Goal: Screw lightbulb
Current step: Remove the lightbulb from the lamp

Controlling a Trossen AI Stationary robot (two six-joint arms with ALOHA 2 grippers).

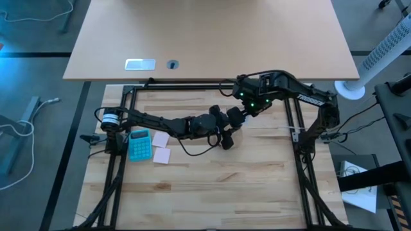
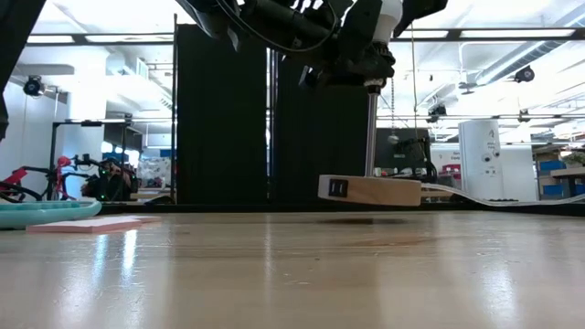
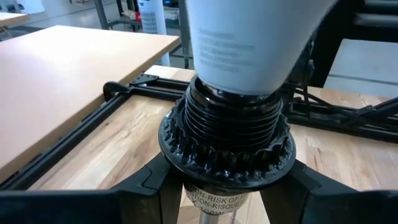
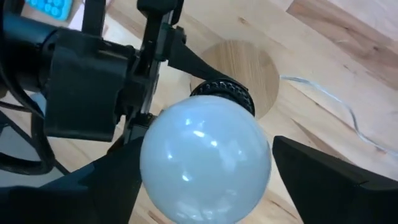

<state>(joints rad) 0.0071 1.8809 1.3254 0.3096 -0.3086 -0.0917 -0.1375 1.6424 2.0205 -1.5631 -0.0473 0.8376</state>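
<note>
The white lightbulb (image 4: 205, 162) stands upright with its base in the black ribbed socket (image 3: 224, 124). A thin rod (image 2: 370, 137) joins the socket to the round wooden base (image 2: 370, 190) below. My left gripper (image 3: 224, 199) is shut on the socket from the table's left. My right gripper (image 4: 205, 180) is open and points steeply down over the bulb. One of its fingers (image 4: 336, 180) stands on each side of the bulb's dome, and a narrow gap shows at one finger. In the high view the arms hide the bulb. My left gripper pinches the socket's body (image 3: 214, 202) between its two fingers, just under the toothed collar. The fingers come in nearly level from the table's left. The lamp stays upright in the hold, and its wooden base (image 2: 370, 190) hangs clear above the table.
A teal calculator (image 1: 140, 144) and pink sticky notes (image 1: 160, 146) lie at the left of the table. A black frame rail (image 1: 192, 86) runs along the far edge, with a second tabletop (image 1: 212, 38) beyond. A thin cable (image 4: 348, 118) trails on the wood to the right.
</note>
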